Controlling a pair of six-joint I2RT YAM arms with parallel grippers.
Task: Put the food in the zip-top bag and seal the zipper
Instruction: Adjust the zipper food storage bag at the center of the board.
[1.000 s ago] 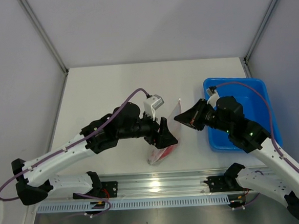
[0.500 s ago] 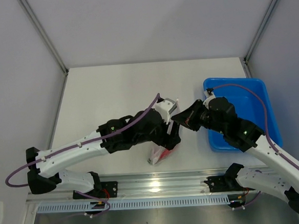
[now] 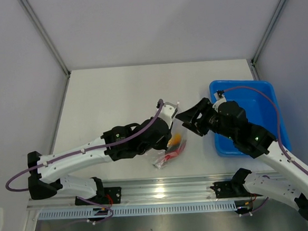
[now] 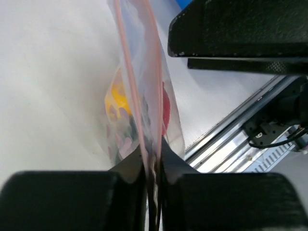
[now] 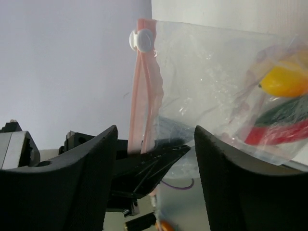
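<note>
Left gripper (image 4: 152, 168): it has swung in over the last second, and its jaws now pinch one end of the pink-red press-seal zipper strip (image 5: 144, 86).
Right gripper (image 5: 155, 129): it has gone from nearly closed to wide apart, beside the strip without touching it.
Clear crinkly zip-top bag (image 5: 207, 77): it is held on edge between the grippers, over the white table (image 3: 115, 97) and left of the blue plastic bin (image 3: 258, 100).
Food: the yellow-orange rounded piece (image 5: 284, 79), red chili pepper (image 5: 279, 132) and dark green piece (image 5: 284, 113) are all inside the bag.
Meaning: I judge loading done. Only sealing remains, because the strip's two lips look parted beyond the pinch.
</note>
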